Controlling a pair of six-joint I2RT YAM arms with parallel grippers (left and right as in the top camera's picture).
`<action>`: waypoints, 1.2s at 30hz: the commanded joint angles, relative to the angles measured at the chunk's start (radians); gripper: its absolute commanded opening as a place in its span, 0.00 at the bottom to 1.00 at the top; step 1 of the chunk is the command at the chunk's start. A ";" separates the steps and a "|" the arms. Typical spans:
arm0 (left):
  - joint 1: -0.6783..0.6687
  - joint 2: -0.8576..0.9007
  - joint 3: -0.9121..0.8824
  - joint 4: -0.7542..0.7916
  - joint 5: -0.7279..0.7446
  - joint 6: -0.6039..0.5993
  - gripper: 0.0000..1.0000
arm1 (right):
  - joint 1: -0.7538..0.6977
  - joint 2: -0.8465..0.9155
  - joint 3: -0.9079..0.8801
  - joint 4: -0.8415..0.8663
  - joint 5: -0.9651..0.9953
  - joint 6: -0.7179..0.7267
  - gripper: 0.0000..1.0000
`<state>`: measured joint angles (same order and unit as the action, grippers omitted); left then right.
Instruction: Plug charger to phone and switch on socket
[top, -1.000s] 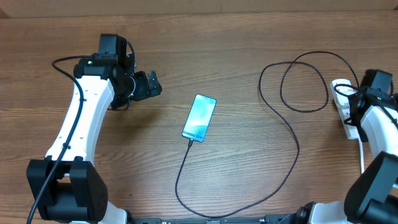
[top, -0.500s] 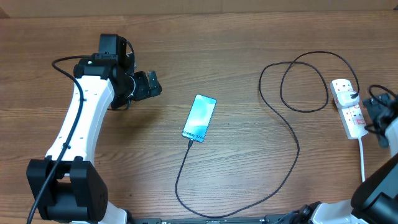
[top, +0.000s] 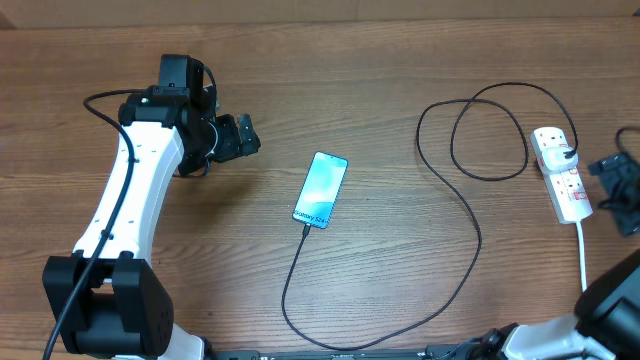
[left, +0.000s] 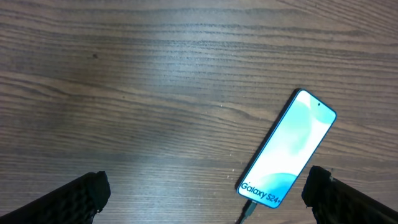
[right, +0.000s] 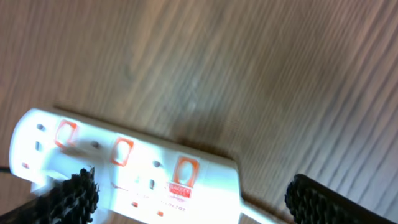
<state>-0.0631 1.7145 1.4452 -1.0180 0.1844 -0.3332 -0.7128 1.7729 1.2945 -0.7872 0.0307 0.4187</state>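
Hovering spread wide and empty: right claw (right: 193, 198) beside the socket (top: 562, 176), left claw (left: 205, 202) near the phone (top: 321, 189).

A wooden table (top: 380, 60) fills nearly every view, its top a warm mid-brown with fine dark grain lines running side to side in the overhead view. The surface is matt with a soft sheen: a pale, diffuse patch of reflected light lies across the wood in the left wrist view, and a similar washed-out glow brightens the upper part of the right wrist view, where the grain runs on a slant and looks blurred. Along the very top of the overhead view a narrow paler strip (top: 300, 10) borders the wood; whether it is the table's edge or a wall cannot be told
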 joint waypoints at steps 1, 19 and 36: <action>0.006 -0.015 -0.003 0.001 -0.009 0.019 1.00 | -0.001 0.060 0.184 -0.099 0.004 -0.069 0.98; 0.006 -0.015 -0.003 0.001 -0.009 0.019 0.99 | 0.001 0.243 0.210 -0.188 -0.044 -0.135 1.00; 0.006 -0.015 -0.003 0.001 -0.009 0.019 1.00 | 0.006 0.253 0.203 -0.100 -0.033 -0.166 1.00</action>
<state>-0.0631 1.7145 1.4452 -1.0176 0.1822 -0.3332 -0.7116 2.0285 1.4994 -0.8989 -0.0010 0.2893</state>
